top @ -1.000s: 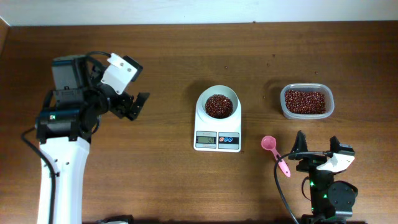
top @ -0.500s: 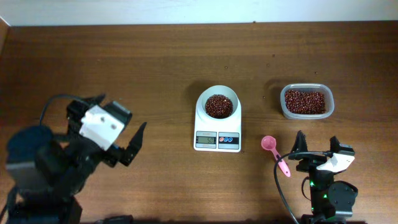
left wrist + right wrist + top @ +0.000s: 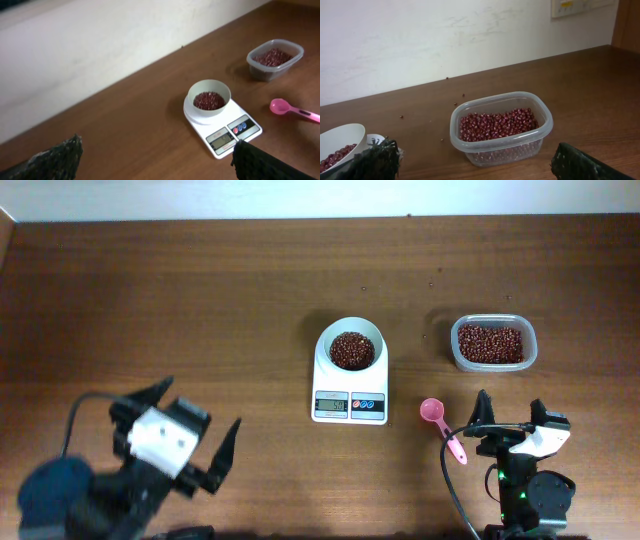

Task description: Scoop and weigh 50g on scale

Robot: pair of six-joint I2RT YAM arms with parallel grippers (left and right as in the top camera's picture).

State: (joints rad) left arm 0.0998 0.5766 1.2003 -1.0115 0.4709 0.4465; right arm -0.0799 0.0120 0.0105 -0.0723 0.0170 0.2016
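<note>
Pincers: two, left pincer (image 3: 204, 401) and right pincer (image 3: 510, 408), both spread wide, empty
Scale (image 3: 349, 382): one, centre, beans (image 3: 350, 350) in bowl (image 3: 351, 324)
Tub (image 3: 492, 343): one, far right
Scoop (image 3: 440, 425): one, pink, near right

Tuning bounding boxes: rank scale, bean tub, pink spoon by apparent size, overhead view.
1. White digital kitchen scale with round bowl
2. Clear rectangular plastic tub of red beans
3. Pink plastic spoon
All lie on the table, so ranking holds.
</note>
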